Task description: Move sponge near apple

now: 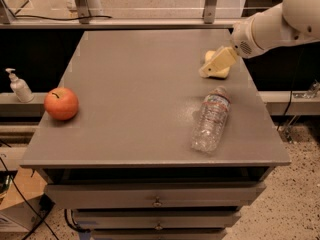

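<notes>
The pale yellow sponge lies at the table's far right edge, mostly covered by my gripper. My gripper reaches in from the upper right on a white arm and angles down-left over the sponge, its tip at the sponge's left side. The red-orange apple sits at the table's left edge, far from the sponge.
A clear plastic water bottle lies on its side on the grey table, in front of the sponge. A white pump bottle stands on a ledge left of the table. Drawers are below the front edge.
</notes>
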You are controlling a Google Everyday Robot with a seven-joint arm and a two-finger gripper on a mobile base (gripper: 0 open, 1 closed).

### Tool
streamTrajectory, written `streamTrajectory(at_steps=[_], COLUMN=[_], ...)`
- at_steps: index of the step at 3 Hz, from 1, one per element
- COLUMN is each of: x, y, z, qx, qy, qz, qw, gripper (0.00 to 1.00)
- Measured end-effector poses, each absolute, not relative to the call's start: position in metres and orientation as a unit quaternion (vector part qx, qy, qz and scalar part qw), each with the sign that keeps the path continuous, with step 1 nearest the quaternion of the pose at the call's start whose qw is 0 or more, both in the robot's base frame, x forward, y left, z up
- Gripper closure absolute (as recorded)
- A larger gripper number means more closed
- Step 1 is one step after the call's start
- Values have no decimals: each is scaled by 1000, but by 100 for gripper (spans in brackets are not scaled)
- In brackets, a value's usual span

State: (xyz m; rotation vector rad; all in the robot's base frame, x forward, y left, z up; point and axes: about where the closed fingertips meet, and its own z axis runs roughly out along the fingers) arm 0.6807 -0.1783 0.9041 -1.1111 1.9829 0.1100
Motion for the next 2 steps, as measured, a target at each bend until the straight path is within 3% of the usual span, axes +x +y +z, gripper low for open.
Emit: streamTrajectory(at_steps=[2], x=[715], y=[-190], z=[868], qx=[-413], qy=[817], qz=[31], qw=[401], gripper=[0])
